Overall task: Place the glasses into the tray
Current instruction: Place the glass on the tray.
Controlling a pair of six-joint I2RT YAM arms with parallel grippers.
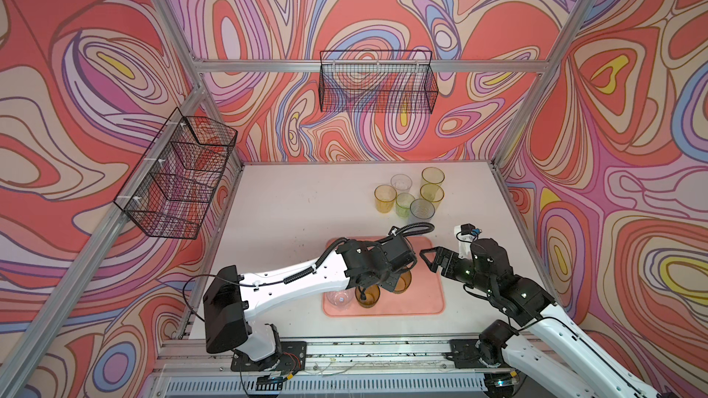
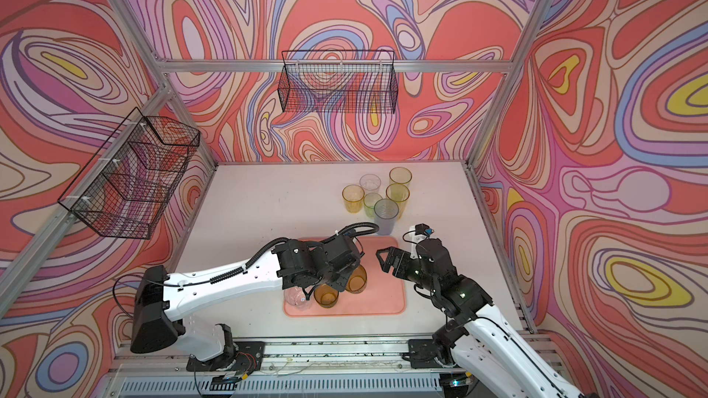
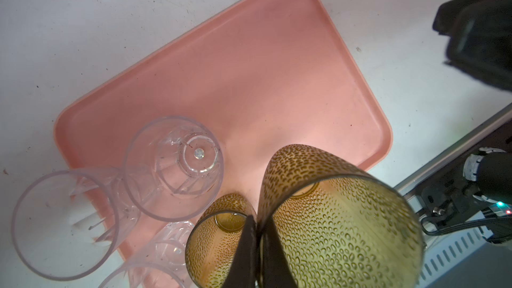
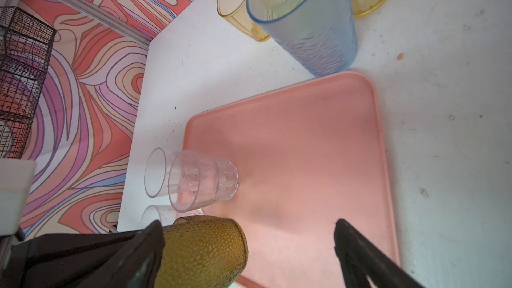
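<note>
The glasses [image 1: 431, 193] are standing in two groups, one inside the tray [image 1: 425, 300] and one beyond it. Three clear glasses [image 3: 173, 167] are crowding the tray's near left corner; I cannot tell whether the outermost is sitting fully within the rim. Just beside them, a dimpled amber glass [image 1: 367, 295] is standing in the tray's near half. The left pincer [image 3: 258, 225] is clamping the wall of an olive-brown glass [image 3: 346, 231], one finger inside and one outside, right next to the amber one. Whether its base is touching the tray is unclear. The right pincer [image 1: 428, 261] is hovering over the tray's right side, jaws wide apart and holding nothing. On the table [image 1: 291, 204], a blue-grey glass [image 1: 422, 210] is standing just beside the tray's far right corner. Five more, yellow, green and clear, are clustering behind it.
</note>
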